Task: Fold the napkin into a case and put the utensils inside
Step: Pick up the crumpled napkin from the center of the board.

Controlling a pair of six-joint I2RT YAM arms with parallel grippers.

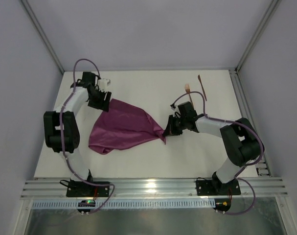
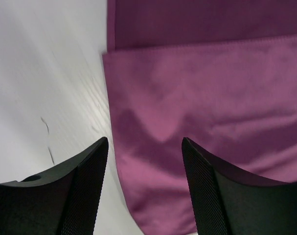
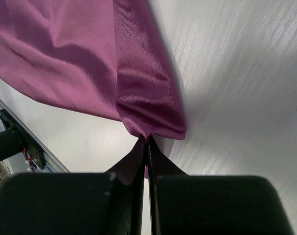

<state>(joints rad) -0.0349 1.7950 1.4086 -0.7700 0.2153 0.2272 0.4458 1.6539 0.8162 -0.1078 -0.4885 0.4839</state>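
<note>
Fingers of the right gripper point(image 3: 147, 143) are pressed shut on the 3 o'clock corner of the napkin point(image 1: 124, 128). Fingers of the left gripper point(image 2: 144, 143) are spread apart over its 11 o'clock edge, with nothing held. The napkin is spread out left of the middle of the table point(image 1: 153, 161), not yet folded. For a neat fold, the edge should be pinched close to its corner, then both corners pulled apart gently so wrinkles are smoothed out. The utensils point(image 1: 203, 87) are seen at 1 o'clock, close together.
</note>
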